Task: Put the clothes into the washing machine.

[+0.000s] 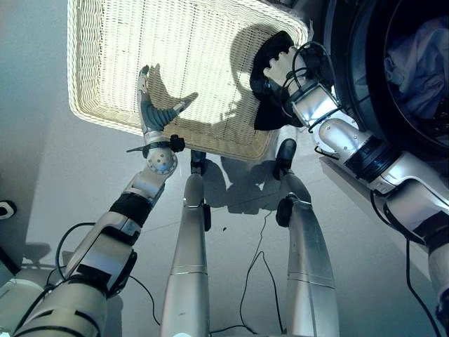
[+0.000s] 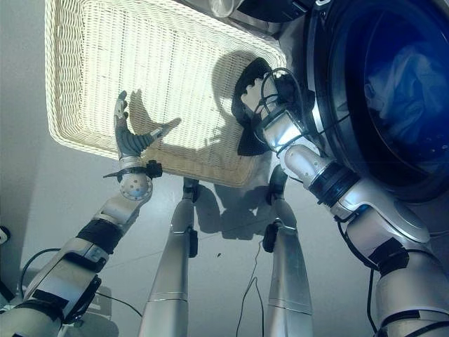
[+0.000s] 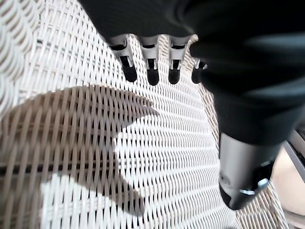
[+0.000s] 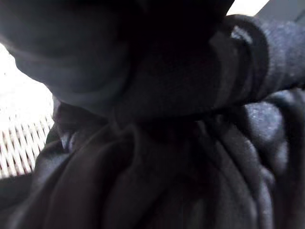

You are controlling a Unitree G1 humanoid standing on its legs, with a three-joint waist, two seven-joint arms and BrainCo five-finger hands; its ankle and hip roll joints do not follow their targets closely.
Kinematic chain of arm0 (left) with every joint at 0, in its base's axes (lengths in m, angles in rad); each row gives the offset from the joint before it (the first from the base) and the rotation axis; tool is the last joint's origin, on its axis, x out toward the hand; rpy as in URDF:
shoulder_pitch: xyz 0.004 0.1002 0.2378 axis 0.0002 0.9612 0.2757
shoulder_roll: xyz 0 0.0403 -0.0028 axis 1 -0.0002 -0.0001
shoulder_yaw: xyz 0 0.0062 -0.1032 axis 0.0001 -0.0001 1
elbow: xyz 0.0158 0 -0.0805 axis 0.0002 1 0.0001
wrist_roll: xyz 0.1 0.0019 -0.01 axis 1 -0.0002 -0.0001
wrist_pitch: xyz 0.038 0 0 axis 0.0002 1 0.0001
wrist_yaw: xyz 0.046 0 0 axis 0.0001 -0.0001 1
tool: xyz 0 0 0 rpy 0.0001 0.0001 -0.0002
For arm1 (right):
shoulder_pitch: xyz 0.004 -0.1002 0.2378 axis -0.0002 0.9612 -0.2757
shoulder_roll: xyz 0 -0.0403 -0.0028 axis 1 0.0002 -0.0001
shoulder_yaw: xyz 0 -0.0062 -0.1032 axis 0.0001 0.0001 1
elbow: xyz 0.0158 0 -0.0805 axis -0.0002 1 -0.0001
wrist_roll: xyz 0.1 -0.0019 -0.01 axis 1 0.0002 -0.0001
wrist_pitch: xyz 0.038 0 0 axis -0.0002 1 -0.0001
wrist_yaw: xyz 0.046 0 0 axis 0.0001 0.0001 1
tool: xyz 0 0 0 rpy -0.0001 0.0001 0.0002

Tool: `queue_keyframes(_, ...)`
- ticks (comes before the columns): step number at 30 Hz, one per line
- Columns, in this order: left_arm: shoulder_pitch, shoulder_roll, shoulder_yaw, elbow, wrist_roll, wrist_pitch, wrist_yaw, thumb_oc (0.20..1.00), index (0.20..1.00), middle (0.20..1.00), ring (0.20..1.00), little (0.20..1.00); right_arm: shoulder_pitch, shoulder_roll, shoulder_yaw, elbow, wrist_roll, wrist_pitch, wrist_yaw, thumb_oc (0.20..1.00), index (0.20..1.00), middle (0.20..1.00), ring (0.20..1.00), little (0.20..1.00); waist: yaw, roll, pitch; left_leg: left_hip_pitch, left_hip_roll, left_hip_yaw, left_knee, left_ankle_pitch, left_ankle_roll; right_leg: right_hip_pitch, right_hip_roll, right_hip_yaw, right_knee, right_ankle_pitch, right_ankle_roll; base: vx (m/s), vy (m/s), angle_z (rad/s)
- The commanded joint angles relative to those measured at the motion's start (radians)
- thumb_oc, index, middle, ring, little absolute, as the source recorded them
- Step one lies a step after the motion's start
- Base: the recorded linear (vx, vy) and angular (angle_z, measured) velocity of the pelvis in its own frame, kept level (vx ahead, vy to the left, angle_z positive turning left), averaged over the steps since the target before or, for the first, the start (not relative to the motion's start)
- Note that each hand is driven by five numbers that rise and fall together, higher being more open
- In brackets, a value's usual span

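- Left eye view: the right hand (image 1: 279,64) is curled round a black garment (image 1: 270,112) over the white wicker basket (image 1: 105,42), by its edge nearest the washing machine (image 1: 351,42). Pale clothes (image 1: 421,63) lie in the drum.
- Right eye view: the left hand (image 2: 128,137) hovers spread over the basket's near rim.
- Left wrist view: its fingers (image 3: 150,71) hang straight above the weave, holding nothing.
- Right wrist view: dark folds of cloth bunch close against the hand.

a white wicker basket (image 1: 105,63) rests on pale floor (image 1: 42,182).
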Motion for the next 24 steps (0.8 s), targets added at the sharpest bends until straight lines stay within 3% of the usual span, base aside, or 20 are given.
queue_keyframes(1,-0.034,0.004,0.039,-0.014,-0.007,-0.034,0.028,1.0,1.0,1.0,1.0,1.0,0.059,-0.052,0.003,0.011,0.297,0.06,-0.094,0.2,0.2,0.2,0.2,0.2,-0.004,0.01,0.003,-0.033,-0.134,0.048,0.028,-0.003,0.11,0.035,0.097,-0.063,-0.115,0.095,0.067,0.0,0.0,0.0)
queue_keyframes(3,-0.033,0.009,0.048,-0.013,-0.007,-0.033,0.018,1.0,1.0,1.0,1.0,1.0,0.087,-0.041,-0.069,-0.013,0.634,0.054,-0.23,0.2,0.2,0.2,0.2,0.2,-0.006,0.009,0.003,-0.035,-0.134,0.046,0.03,-0.005,0.11,0.029,0.1,-0.061,-0.107,0.091,0.065,0.0,0.0,0.0)
queue_keyframes(4,-0.033,0.01,0.054,-0.009,-0.005,-0.039,0.011,1.0,1.0,1.0,1.0,1.0,0.105,-0.03,-0.118,-0.026,0.784,0.019,-0.304,0.2,0.2,0.2,0.2,0.2,-0.007,0.008,0.003,-0.036,-0.134,0.045,0.032,-0.007,0.109,0.028,0.1,-0.06,-0.105,0.089,0.065,0.0,0.0,0.0)
queue_keyframes(8,-0.023,0.012,0.07,0.002,0.0,-0.054,0.0,1.0,1.0,1.0,1.0,1.0,0.152,-0.008,-0.238,-0.046,0.976,-0.071,-0.421,0.2,0.2,0.2,0.2,0.2,-0.011,0.007,0.003,-0.037,-0.133,0.047,0.036,-0.015,0.107,0.026,0.101,-0.056,-0.102,0.084,0.066,0.0,0.0,0.0)
queue_keyframes(10,-0.008,0.0,0.079,-0.001,0.01,-0.058,0.017,1.0,1.0,1.0,1.0,1.0,0.207,0.008,-0.328,-0.092,1.123,-0.157,-0.493,0.2,0.2,0.2,0.2,0.2,-0.019,0.006,0.003,-0.04,-0.128,0.052,0.039,-0.02,0.107,0.019,0.103,-0.051,-0.092,0.078,0.067,-0.01,0.037,0.0)
queue_keyframes(14,0.008,-0.008,0.087,-0.005,0.016,-0.068,0.032,1.0,1.0,1.0,1.0,1.0,0.27,0.022,-0.405,-0.136,1.252,-0.235,-0.511,0.2,0.2,0.2,0.2,0.2,-0.029,0.005,0.003,-0.036,-0.122,0.061,0.031,-0.021,0.106,0.019,0.105,-0.047,-0.094,0.075,0.068,-0.01,0.027,-0.01)
queue_keyframes(15,0.013,-0.011,0.089,-0.009,0.02,-0.066,0.041,1.0,1.0,1.0,1.0,1.0,0.306,0.029,-0.437,-0.154,1.353,-0.281,-0.488,0.2,0.2,0.2,0.2,0.2,-0.035,0.003,0.003,-0.034,-0.119,0.065,0.028,-0.021,0.106,0.021,0.105,-0.046,-0.096,0.075,0.068,0.0,0.0,0.0)
queue_keyframes(24,0.027,0.009,0.083,-0.011,-0.007,-0.072,0.054,1.0,1.0,1.0,1.0,1.0,0.429,0.068,-0.546,-0.163,1.756,-0.474,-0.365,0.2,0.2,0.2,0.2,0.2,-0.048,0.001,0.003,-0.014,-0.104,0.072,0.017,-0.022,0.099,0.034,0.1,-0.042,-0.098,0.074,0.075,0.0,0.004,-0.01)
